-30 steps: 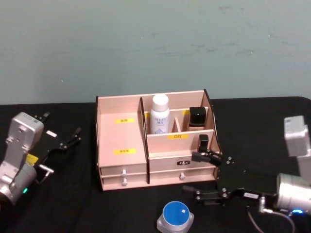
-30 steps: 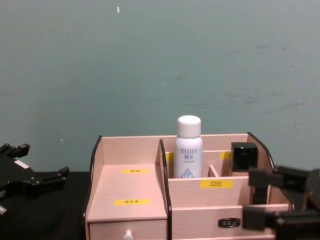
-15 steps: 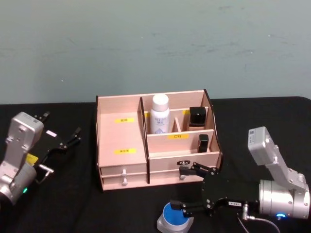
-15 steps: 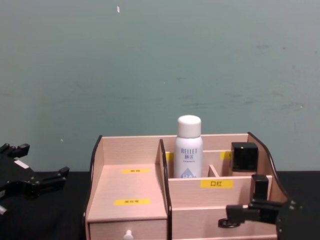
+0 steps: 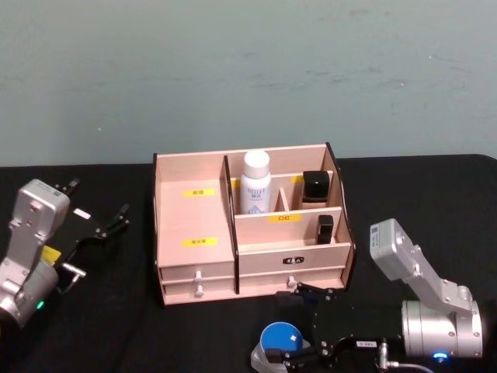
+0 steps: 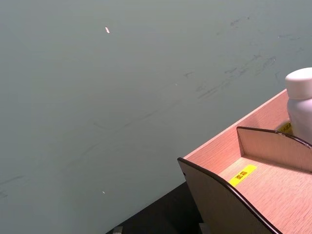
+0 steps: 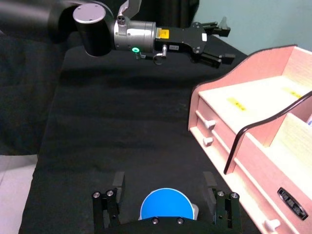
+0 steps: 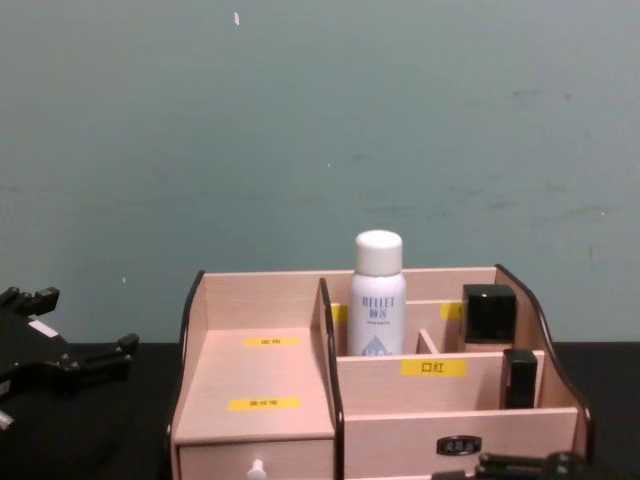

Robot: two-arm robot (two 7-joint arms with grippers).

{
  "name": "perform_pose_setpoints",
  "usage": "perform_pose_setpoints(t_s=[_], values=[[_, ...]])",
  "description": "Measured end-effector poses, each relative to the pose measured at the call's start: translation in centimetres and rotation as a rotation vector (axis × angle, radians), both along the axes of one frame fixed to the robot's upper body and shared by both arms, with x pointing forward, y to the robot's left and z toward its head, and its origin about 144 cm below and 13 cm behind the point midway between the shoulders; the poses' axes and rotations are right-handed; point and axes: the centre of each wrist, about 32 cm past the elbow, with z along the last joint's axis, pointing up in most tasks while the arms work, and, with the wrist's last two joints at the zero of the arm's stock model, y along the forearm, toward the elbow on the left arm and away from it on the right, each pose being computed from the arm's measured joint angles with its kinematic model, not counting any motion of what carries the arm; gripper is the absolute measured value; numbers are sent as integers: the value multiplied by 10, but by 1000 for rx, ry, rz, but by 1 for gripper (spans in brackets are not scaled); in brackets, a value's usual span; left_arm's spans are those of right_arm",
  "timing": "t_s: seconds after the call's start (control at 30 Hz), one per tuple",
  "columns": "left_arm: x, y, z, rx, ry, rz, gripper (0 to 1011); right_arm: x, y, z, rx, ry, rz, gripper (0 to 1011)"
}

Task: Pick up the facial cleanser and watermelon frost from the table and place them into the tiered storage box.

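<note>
Blue-lidded jar point(image 7: 166, 205) sits below the right claw's point(image 7: 164, 179) wide-open span before the tiered storage box point(image 5: 194, 225); left claw point(image 5: 99, 199) idles agape.

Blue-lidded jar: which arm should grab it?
Right. The right pincer, open, is above the blue-lidded jar in front of the tiered storage box; the left pincer sits open, far off to the box's left.

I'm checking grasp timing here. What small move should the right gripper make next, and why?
Probably lower the right gripper around the blue-lidded jar. Its open fingers are still above the jar, which sits on the table in front of the tiered storage box, so lowering looks like the step due. The left gripper hangs open left of the box.
</note>
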Motion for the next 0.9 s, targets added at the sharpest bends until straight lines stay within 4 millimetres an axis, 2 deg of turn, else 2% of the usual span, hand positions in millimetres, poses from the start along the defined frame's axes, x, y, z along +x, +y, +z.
perform_pose_setpoints(t_s=[0.5, 0.9], values=[[0, 0, 0, 0, 0, 0, 1010, -9, -14, -6, -12, 47, -52, 1003], [0, 0, 0, 0, 0, 0, 1010, -4, -14, -13, -6, 77, -58, 1002]])
